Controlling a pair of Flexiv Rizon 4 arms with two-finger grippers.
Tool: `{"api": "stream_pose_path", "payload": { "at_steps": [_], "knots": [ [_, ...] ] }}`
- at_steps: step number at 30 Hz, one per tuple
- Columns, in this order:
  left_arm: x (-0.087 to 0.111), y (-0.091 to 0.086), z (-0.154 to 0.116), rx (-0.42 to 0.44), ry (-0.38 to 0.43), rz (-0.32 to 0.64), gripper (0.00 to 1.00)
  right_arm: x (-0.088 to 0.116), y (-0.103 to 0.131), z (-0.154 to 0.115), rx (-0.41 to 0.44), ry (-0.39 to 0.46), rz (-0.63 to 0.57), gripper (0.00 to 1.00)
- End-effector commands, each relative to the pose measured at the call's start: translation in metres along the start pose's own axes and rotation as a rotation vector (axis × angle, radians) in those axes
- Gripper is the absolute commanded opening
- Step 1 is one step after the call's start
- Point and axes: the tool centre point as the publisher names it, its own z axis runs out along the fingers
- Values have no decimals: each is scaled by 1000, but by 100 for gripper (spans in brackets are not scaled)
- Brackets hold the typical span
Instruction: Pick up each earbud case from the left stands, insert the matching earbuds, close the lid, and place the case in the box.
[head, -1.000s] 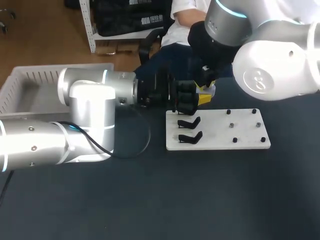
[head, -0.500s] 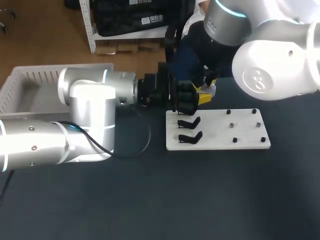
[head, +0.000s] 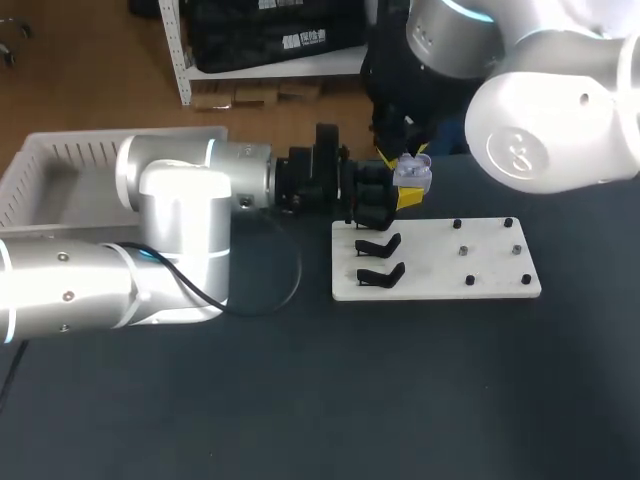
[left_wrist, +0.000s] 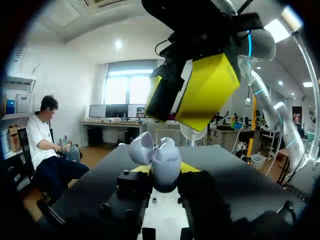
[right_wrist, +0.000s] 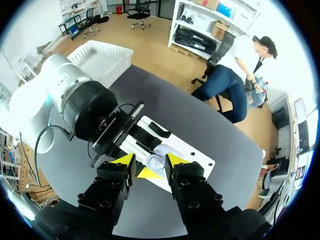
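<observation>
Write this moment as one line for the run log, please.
left gripper: shut on earbud case, lid open | right gripper: open, above case | board: two black stands bare | stage: lid not yet closed

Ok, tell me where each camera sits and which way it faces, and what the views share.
Head view: above and behind, looking down on the table; left arm and right arm show.
Left wrist view: on the left arm, facing level across the table; left gripper holds the open earbud case, right gripper above.
Right wrist view: on the right arm, facing down; right gripper, open, over the case.
Shared: all three show the case.
</observation>
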Motion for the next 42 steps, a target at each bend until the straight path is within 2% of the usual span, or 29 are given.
{"api": "stream_pose_path", "payload": {
  "at_steps": [1,7,10,17,27,42],
  "knots": [
    [1,-2,0,-7,-4,3,0,1,-9,-6,9,-53,34,39],
    [1,-2,0,-7,-4,3,0,-17,-32,1,-4,-119,91,41],
    [1,-2,0,-7,-4,3,0,-27,-48,13,-3,-143,140,42],
    [1,-2,0,-7,-4,3,0,-35,-68,38,-13,-129,196,42],
    [1,-2,0,-7,-4,3,0,-18,-65,52,-10,-82,240,44],
    [1,-2,0,-7,-4,3,0,6,-52,46,-23,-98,287,45]
  ]
}}
